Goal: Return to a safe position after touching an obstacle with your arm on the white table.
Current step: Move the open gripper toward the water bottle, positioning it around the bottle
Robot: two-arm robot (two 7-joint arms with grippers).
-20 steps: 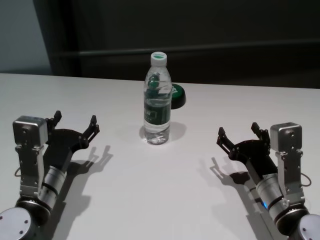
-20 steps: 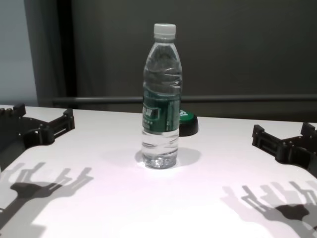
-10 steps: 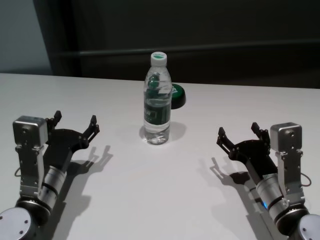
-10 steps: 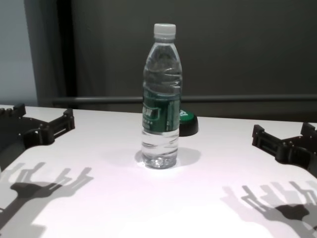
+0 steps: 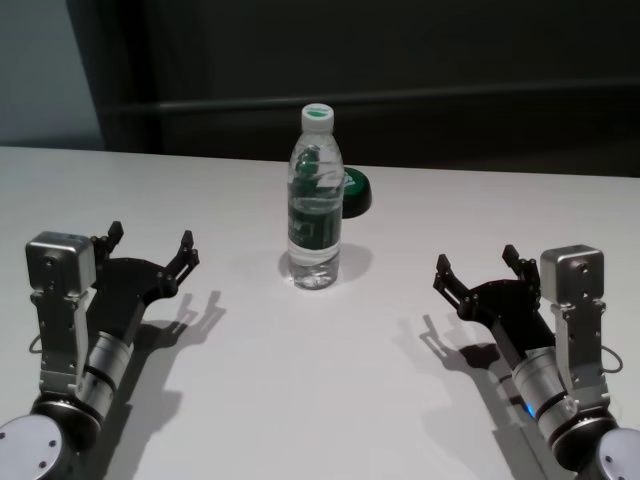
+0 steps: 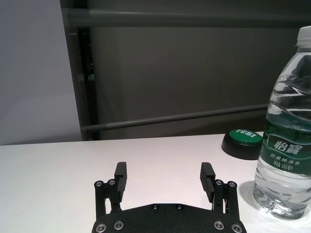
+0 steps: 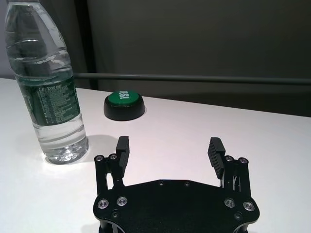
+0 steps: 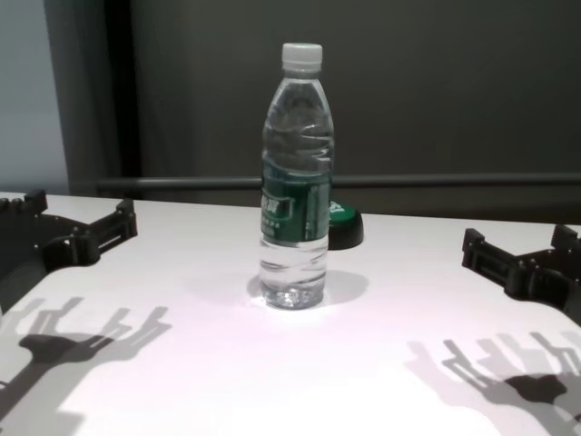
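The obstacle, a tall clear water bottle [image 5: 316,215] with a white cap and dark green label, stands upright mid-table on the white table [image 5: 320,400]. It also shows in the chest view [image 8: 295,182], the left wrist view [image 6: 286,141] and the right wrist view [image 7: 48,92]. My left gripper [image 5: 150,247] is open and empty, low over the table at the near left, well apart from the bottle. My right gripper [image 5: 478,265] is open and empty at the near right, also apart from it. Both show in the chest view, left [image 8: 77,222] and right [image 8: 517,250].
A small low black-and-green round object [image 5: 355,190] sits on the table just behind the bottle, to its right. A dark wall with a horizontal rail [image 8: 436,181] runs behind the table's far edge.
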